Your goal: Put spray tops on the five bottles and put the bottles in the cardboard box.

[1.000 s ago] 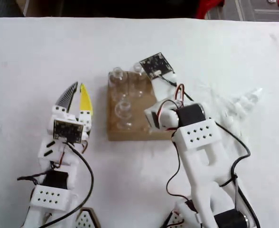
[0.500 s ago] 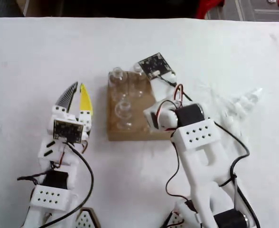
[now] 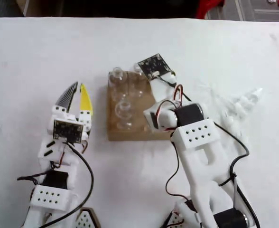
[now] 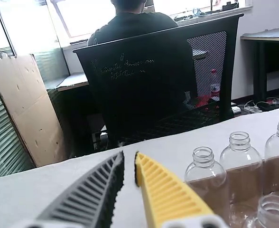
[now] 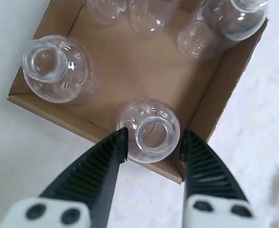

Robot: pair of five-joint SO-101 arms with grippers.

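One capless bottle [image 5: 151, 130] stands upright in the box [image 5: 225, 85] corner, dead between the right gripper's [image 5: 153, 140] spread fingers; left gripper [image 3: 78, 92], all but pressed together, sits at box's 9 o'clock.

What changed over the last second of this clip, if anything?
The right gripper edged slightly to the left in the high view, above the cardboard box. It is open, with a finger on either side of an uncapped bottle. Nothing was taken hold of or let go. The left gripper, the box and the bottles in it stayed where they were.
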